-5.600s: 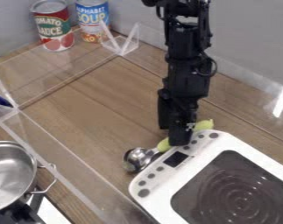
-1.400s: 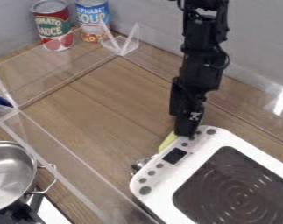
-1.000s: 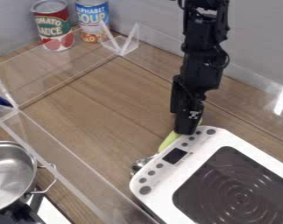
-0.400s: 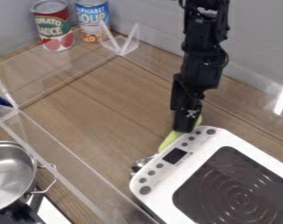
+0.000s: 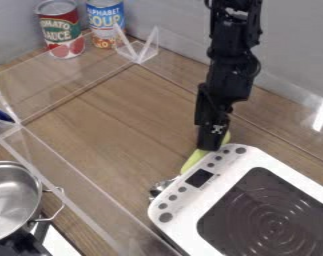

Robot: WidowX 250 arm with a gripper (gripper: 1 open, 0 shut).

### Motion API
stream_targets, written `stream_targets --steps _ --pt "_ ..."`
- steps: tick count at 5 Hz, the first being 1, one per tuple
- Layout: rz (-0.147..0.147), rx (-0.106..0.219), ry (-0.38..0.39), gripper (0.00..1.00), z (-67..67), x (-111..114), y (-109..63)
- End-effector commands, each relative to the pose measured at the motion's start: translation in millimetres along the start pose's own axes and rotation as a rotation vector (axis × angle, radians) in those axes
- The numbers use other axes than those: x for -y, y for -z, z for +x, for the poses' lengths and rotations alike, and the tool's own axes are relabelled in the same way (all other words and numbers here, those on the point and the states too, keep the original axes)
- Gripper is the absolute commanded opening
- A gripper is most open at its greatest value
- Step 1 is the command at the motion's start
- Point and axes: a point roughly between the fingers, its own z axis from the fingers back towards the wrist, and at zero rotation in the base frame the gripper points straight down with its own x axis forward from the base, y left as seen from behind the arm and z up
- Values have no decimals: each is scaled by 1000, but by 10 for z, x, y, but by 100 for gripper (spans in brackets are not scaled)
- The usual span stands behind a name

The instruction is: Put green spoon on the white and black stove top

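Fingers on the gripper (image 5: 211, 137) point straight down and are closed on the spoon's green handle. Green spoon (image 5: 191, 163) lies with its handle between the tips, on the wooden worktop (image 5: 110, 115), jammed against the white and black stove top (image 5: 257, 205) at its upper-left edge, beside the small dark button panel (image 5: 200, 180). Only the yellow-green handle shows clearly; it looks to touch the white rim. Bowl end is a small grey glint near the stove's left corner, mostly hidden, so exact bowl position is unclear. Long axis of the spoon runs diagonally, from upper right between the fingers down-left along the stove's edge, roughly parallel to that edge. So the key relation: handle sits between the fingertips, already pinched. Whether the fingers grip the handle across its narrow width can't be read from this view. Judgement: spoon is not yet on the stove; the handle is already grasped and likely needs a lift and a shift down-right over the black ringed surface.
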Motion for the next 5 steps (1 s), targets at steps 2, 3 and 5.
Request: stream_targets --steps 2,3,5 --pt "59 20 34 100 69 -72 -125" --pt "65 19 39 100 64 -87 -131" --pt "77 19 45 100 37 -114 -156"
